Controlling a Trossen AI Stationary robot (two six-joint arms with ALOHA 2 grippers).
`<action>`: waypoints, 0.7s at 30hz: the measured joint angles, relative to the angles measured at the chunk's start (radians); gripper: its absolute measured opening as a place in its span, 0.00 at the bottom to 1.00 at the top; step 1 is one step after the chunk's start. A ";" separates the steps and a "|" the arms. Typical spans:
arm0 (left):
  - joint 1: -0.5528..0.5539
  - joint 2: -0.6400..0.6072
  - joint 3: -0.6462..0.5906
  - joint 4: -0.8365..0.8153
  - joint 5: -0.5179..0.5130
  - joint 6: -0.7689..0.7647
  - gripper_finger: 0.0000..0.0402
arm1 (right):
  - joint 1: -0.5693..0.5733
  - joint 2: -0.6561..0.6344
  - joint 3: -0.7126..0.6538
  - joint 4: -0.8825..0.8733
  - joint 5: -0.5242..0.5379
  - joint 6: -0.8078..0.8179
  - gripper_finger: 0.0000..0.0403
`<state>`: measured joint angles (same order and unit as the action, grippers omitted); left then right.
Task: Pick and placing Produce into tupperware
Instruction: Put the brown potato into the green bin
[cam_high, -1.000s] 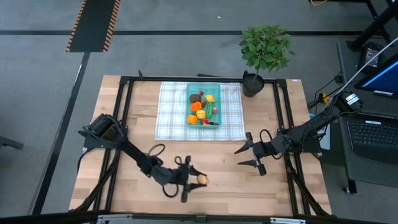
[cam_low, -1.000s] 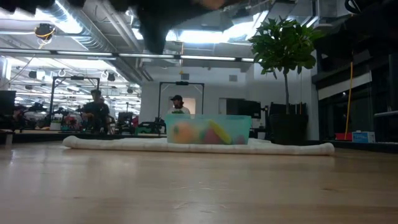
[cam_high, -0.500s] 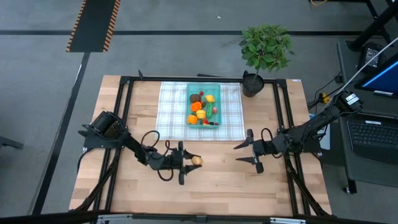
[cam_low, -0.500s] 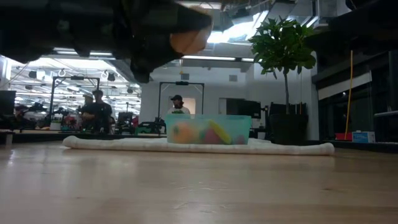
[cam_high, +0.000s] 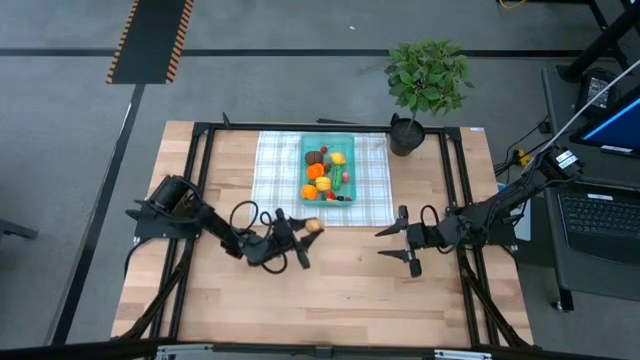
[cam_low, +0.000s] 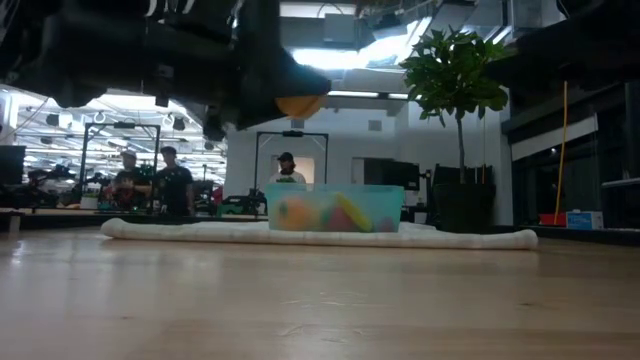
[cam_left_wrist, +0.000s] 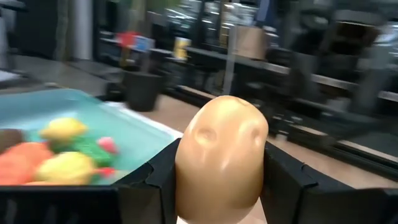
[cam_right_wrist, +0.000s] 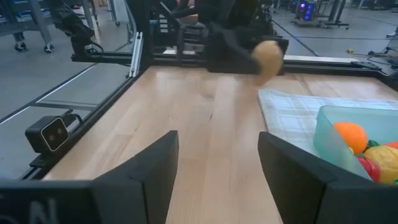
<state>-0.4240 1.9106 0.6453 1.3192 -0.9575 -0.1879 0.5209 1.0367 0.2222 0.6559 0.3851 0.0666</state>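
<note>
left gripper (cam_high: 308, 232): clamped on the potato (cam_left_wrist: 221, 158), one finger on each side; carried clear above the wood, per the low view
potato: tan, smooth, sits between the fingers, tip poking out ahead
step: transport leg, potato picked and en route to the tub; not yet over it
tub (cam_high: 329, 169): teal, just ahead of the left gripper, past the near cloth edge; already holds oranges, lemon, kiwi, greens, red bits
next move: likely carry forward until the potato is over the tub's open top, lower, then release; needs clearance over the near wall and a free spot among the pieces inside
right gripper (cam_high: 402, 245): fingers apart, holding nothing, waiting off to the side of the left one, near the cloth's corner
cloth (cam_high: 275, 180): checked, under the tub, flat on the wood
table (cam_high: 350, 300): light wood planks, black frame rails along the sides
plant (cam_high: 428, 78): potted, at the far corner beyond the tub
room: open workshop, benches and gear, people (cam_low: 150, 183) well behind the table
</note>
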 joint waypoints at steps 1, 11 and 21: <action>0.003 0.000 0.000 0.000 -0.030 0.006 0.39 | 0.000 0.000 0.000 0.000 0.000 0.000 0.55; 0.054 0.000 0.000 -0.002 -0.103 0.042 0.40 | 0.000 0.000 0.000 0.001 0.093 0.002 0.55; 0.245 0.000 0.001 -0.098 0.177 -0.065 0.39 | -0.033 0.000 0.000 0.005 0.131 0.008 0.55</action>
<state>-0.1786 1.9106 0.6463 1.2215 -0.7806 -0.2527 0.4883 1.0367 0.2222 0.6609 0.5163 0.0750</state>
